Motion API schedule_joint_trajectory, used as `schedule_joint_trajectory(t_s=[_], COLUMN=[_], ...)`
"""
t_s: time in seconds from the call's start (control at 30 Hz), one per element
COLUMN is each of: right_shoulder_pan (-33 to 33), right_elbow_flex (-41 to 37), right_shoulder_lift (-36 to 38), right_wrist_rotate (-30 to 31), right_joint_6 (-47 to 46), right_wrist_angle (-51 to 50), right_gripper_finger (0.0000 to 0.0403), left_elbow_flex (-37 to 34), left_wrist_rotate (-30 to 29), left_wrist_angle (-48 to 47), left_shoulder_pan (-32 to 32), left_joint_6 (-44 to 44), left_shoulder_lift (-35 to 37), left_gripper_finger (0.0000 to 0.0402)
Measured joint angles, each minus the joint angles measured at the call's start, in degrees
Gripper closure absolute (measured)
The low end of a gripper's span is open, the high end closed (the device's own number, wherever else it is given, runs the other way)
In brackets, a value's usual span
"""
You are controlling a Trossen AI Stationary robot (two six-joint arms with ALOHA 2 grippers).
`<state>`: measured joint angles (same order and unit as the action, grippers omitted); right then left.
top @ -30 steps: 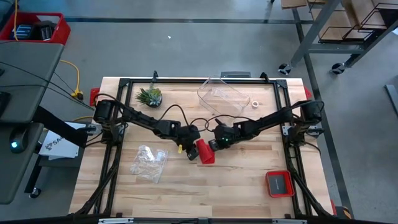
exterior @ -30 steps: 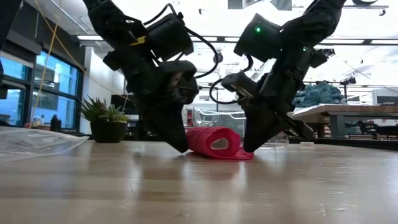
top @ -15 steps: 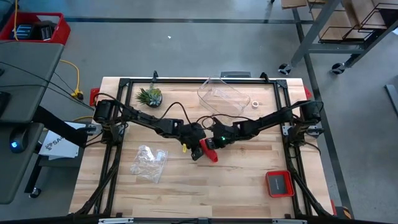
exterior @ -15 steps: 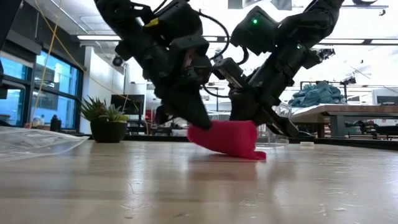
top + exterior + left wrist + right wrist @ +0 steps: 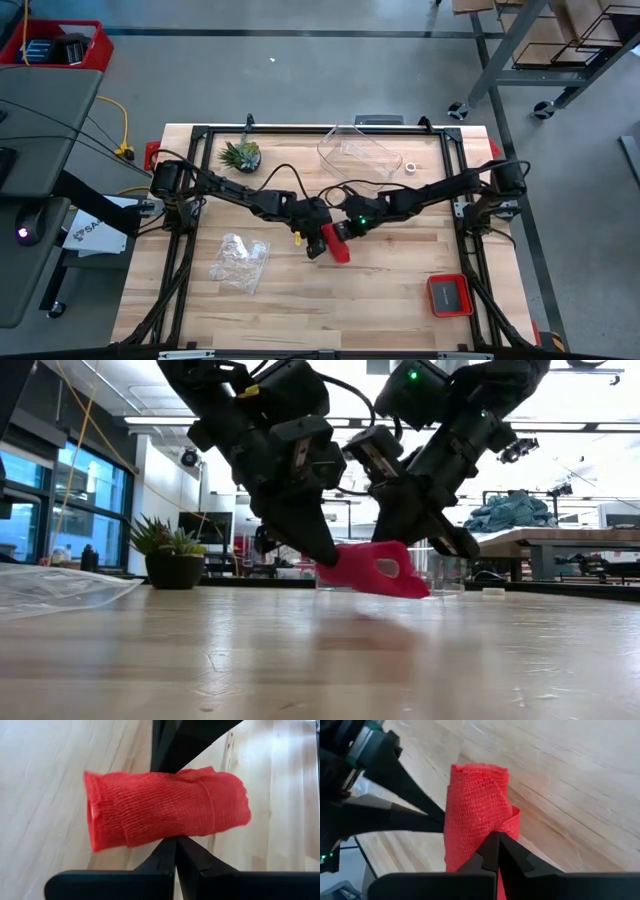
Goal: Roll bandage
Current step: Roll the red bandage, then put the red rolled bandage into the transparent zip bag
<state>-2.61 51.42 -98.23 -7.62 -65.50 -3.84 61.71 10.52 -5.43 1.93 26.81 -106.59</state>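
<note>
The bandage is a bright red cloth roll, a short cylinder held just above the middle of the table; it also shows in the low view. My left gripper is shut at the roll's left side. My right gripper is shut at its far right side. In the left wrist view the roll lies across the picture, with my left gripper on one side and the right arm's dark finger on the other. My left gripper has its shut fingertips on the roll's long side, about halfway along. Whether they pinch a layer or only press on it, I cannot tell. The fingers slant down from the table's left. The roll is clear of the table. My right gripper is shut on the roll's outer cloth beside a loose flap. One layer or several, I cannot tell. The fingers slant down from the table's right and far side. The roll hangs tilted, clear of the table.
A potted plant and a clear plastic box stand at the far side, with a small white ring beside the box. A crumpled clear bag lies near left. A red square tray sits near right.
The roll lay on the table a second ago with an open end toward the near edge. It has turned about and now hangs clear of the table. My left gripper has gone toward the table's right edge, against the roll. Both grippers have risen a little.
</note>
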Motion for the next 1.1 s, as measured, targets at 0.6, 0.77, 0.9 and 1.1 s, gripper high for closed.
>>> schedule_joint_trajectory(t_s=[0.6, 0.77, 0.9, 1.1], right_shoulder_pan=[0.33, 0.35, 0.35, 0.33], right_elbow_flex=[0.02, 0.02, 0.02, 0.02], right_shoulder_lift=[3.07, 3.21, 3.21, 3.21], right_wrist_rotate=[0.61, 1.07, 0.90, 0.42], right_joint_6=[4.53, 6.44, 8.24, 12.00], right_wrist_angle=[-12.77, -14.73, -16.84, -20.26], right_gripper_finger=[0.0402, 0.0402, 0.0402, 0.0402], left_elbow_flex=[0.04, 0.02, -0.83, -11.27], left_wrist_rotate=[9.57, 13.59, 4.87, -7.70], left_wrist_angle=[-3.96, -19.12, -32.45, -30.60], left_shoulder_pan=[-1.75, -2.83, -0.76, 7.43], left_joint_6=[-2.94, -4.95, -2.91, 24.67], left_shoulder_lift=[1.50, 6.70, 15.30, 28.88], left_gripper_finger=[0.0401, 0.0401, 0.0401, 0.0389])
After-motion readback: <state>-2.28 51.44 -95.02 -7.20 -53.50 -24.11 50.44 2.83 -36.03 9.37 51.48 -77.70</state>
